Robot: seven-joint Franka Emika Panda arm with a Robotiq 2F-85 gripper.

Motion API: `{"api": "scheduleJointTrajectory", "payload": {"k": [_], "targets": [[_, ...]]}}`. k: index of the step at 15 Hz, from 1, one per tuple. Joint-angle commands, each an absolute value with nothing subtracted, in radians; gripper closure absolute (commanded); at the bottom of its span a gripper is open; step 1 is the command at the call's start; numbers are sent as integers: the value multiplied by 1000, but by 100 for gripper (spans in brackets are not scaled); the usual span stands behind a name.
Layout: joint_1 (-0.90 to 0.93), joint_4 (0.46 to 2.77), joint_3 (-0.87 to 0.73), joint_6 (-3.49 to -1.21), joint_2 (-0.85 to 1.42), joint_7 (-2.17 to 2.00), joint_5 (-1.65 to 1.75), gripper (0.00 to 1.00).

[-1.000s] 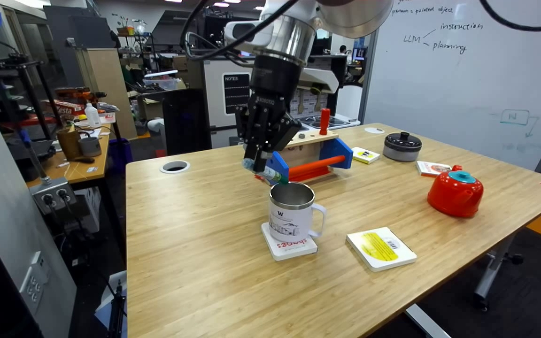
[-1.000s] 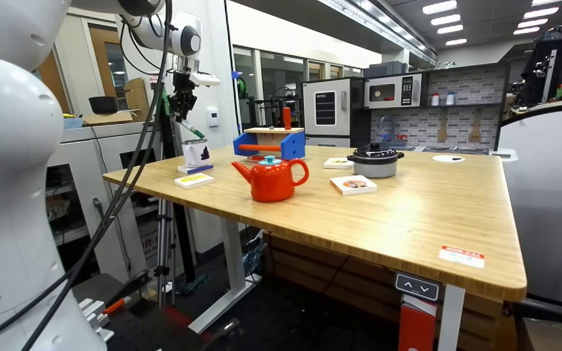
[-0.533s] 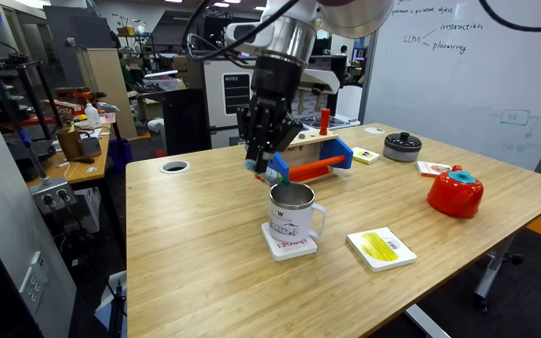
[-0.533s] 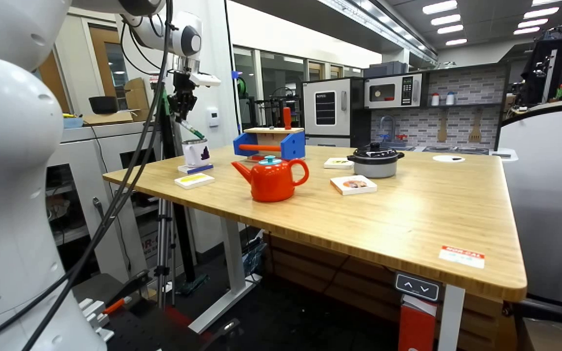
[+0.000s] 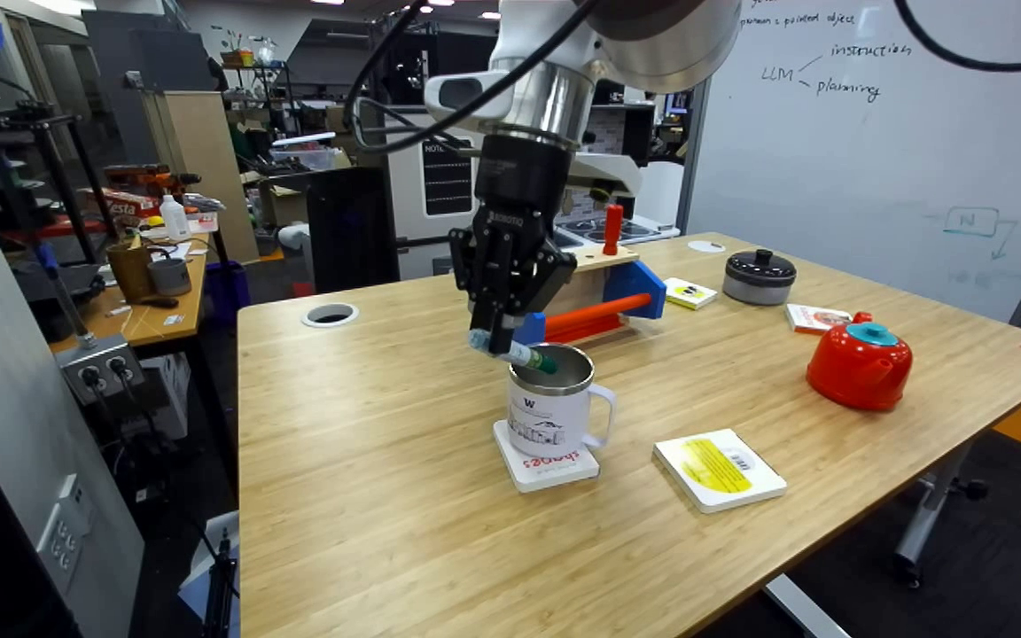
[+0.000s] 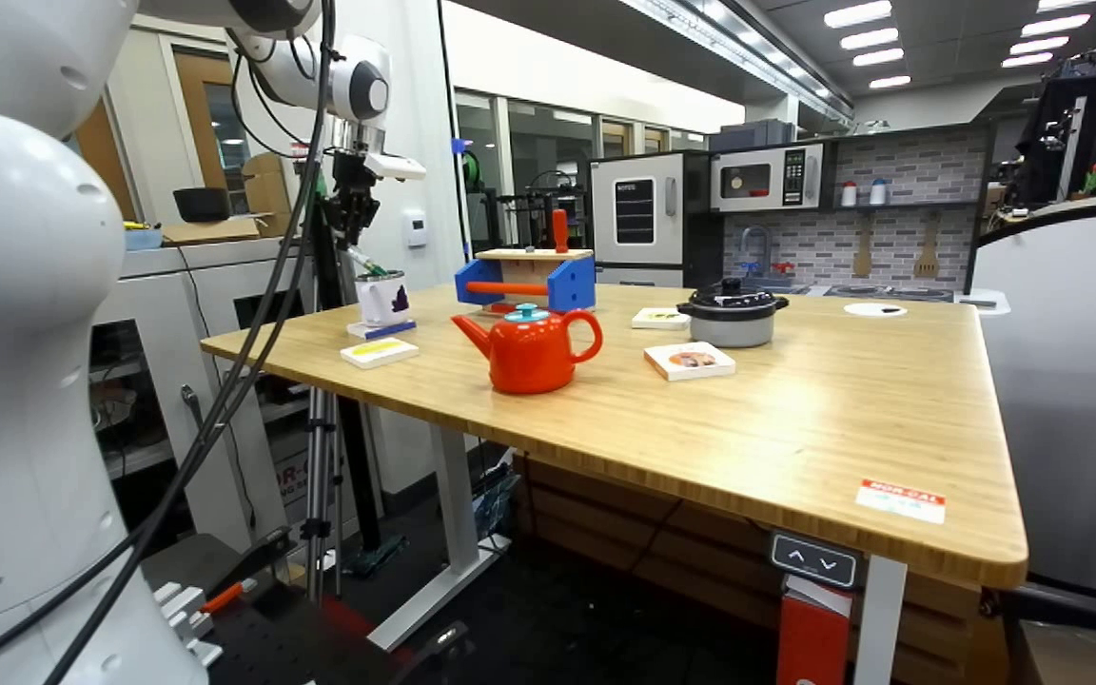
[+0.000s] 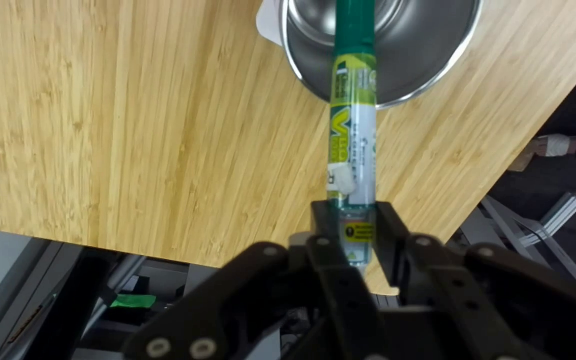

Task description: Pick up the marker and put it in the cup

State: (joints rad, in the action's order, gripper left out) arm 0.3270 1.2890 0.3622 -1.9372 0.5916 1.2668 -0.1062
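My tool [image 7: 352, 217] gripped the tilted marker [image 7: 353, 135] near one end, its green end at the mouth of the upright cup [image 5: 548, 418]

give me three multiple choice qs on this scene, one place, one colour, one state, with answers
1. What does the cup stand on?
A) bare tabletop B) grey pot C) flat white block

2. What colour is the lid on the red kettle?
A) turquoise B) yellow C) black

3. How is the gripper?
A) standing open B) closed on the marker C) closed on the kettle

1 C: the block shows beneath the cup's base.
2 A: both exterior views show it turquoise.
3 B: the wrist view shows the marker clamped between its jaws.
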Motion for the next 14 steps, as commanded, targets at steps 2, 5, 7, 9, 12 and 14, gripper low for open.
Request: {"api": "scheduleJointTrajectory", "payload": {"k": [2, 5, 7, 9, 12, 14], "targets": [[325, 1310, 363, -1930, 583, 1256, -113, 71], [327, 1305, 359, -1928, 585, 1246, -106, 38], [329, 1306, 356, -1928, 583, 1240, -102, 24], [328, 1303, 360, -1937, 592, 1248, -105, 11], [328, 1303, 360, -1937, 592, 1247, -105, 13], [328, 1303, 360, -1937, 592, 1247, -105, 11]]}}
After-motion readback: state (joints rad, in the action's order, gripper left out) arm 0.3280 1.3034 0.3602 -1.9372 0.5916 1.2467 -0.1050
